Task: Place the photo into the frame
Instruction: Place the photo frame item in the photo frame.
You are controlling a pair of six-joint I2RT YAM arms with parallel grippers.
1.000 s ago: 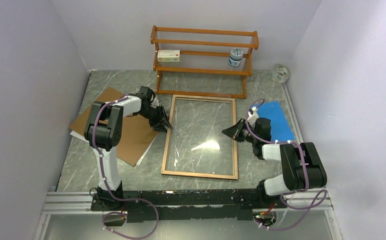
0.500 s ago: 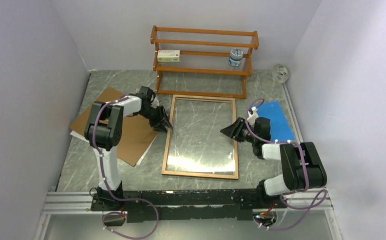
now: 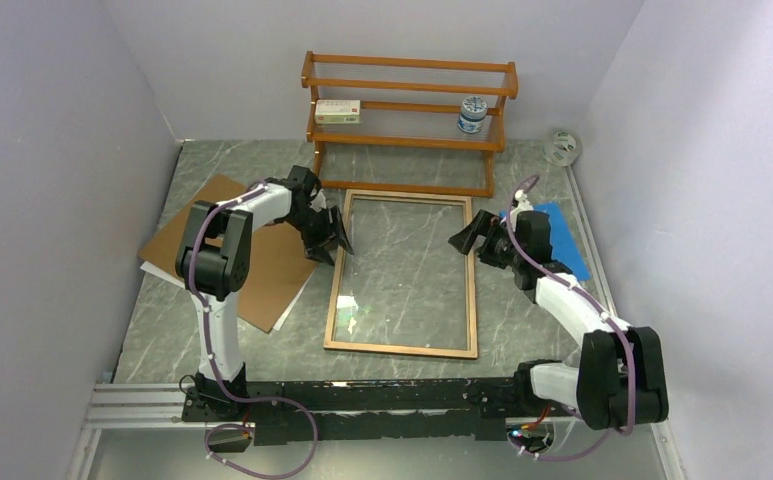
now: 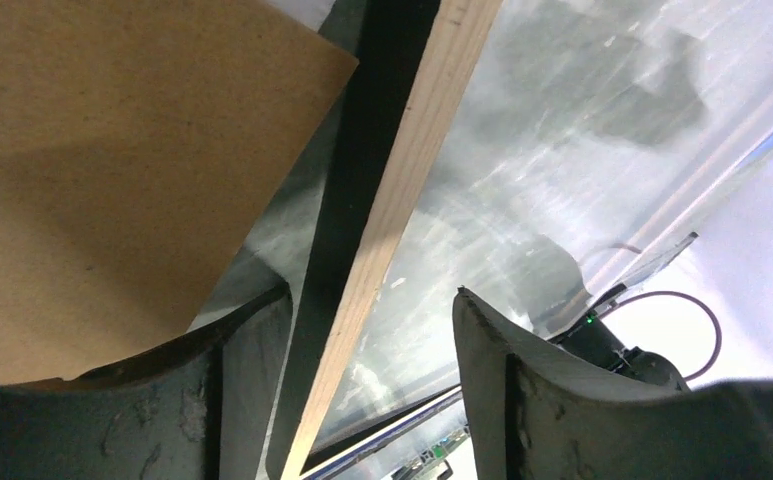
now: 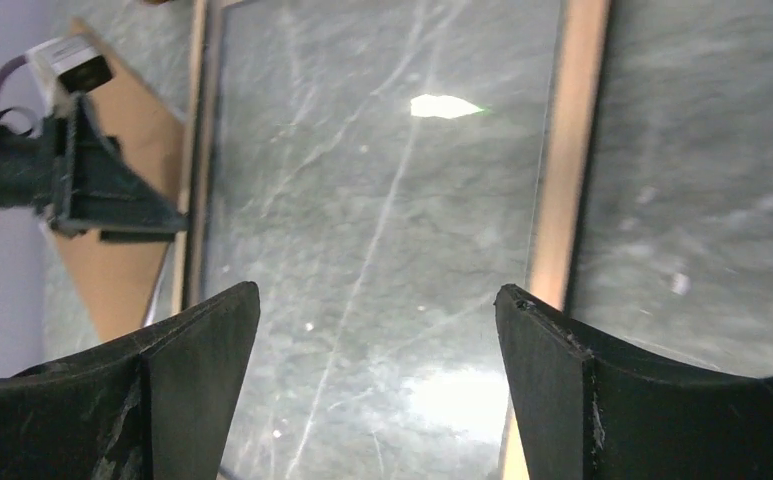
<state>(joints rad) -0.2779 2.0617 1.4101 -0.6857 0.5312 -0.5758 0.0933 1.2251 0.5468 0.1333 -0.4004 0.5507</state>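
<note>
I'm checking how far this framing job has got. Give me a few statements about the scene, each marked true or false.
1. The frame lies flat on the table, wood-coloured side up. True.
2. The right gripper is clamped on the frame's right rail. False: its jaws stand wide open above the frame's right rail and hold nothing.
3. The photo lies inside the frame. False: only the marbled table shows through the glass. The photo peeks out white from under the brown board on the left.
4. The left gripper has its open jaws on either side of the frame's left rail. True.
</note>
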